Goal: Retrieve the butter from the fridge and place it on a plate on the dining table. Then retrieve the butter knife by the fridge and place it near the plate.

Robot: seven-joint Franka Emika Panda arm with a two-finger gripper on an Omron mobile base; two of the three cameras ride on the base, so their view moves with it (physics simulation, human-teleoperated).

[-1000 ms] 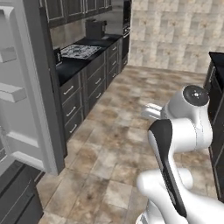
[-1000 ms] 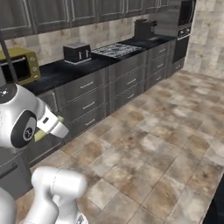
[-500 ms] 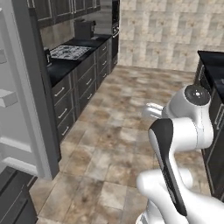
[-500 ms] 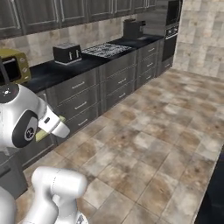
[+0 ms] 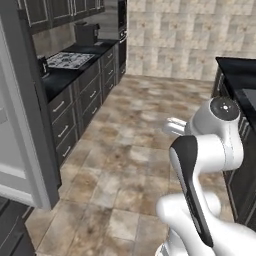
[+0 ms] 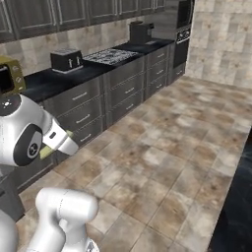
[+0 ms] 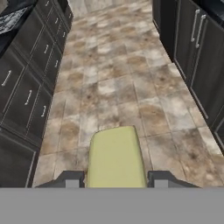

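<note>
In the hand view the butter (image 7: 116, 155), a pale yellow block, sticks out between my two dark fingertips (image 7: 72, 178). My gripper (image 7: 114, 178) is shut on it, held above the tiled floor. From the right base view the hand (image 6: 58, 140) points down and to the right, with a sliver of yellow beneath it. The fridge's grey open door (image 5: 17, 145) fills the left edge of the left base view. The dining table's black top (image 5: 240, 75) shows at the right edge. The plate and the butter knife are out of view.
A black counter with dark drawers (image 5: 75, 95) runs along the left wall and carries a stovetop (image 6: 106, 55), a toaster (image 6: 66, 59) and a yellow oven (image 6: 10, 76). A tall wall oven (image 6: 183, 22) ends that row. Brown tiled floor (image 5: 135, 140) lies between counter and table.
The whole scene has shifted in both base views, so the base has moved and turned. The fridge door slides off to the left and the black table top comes in at the right. The grip has not changed.
</note>
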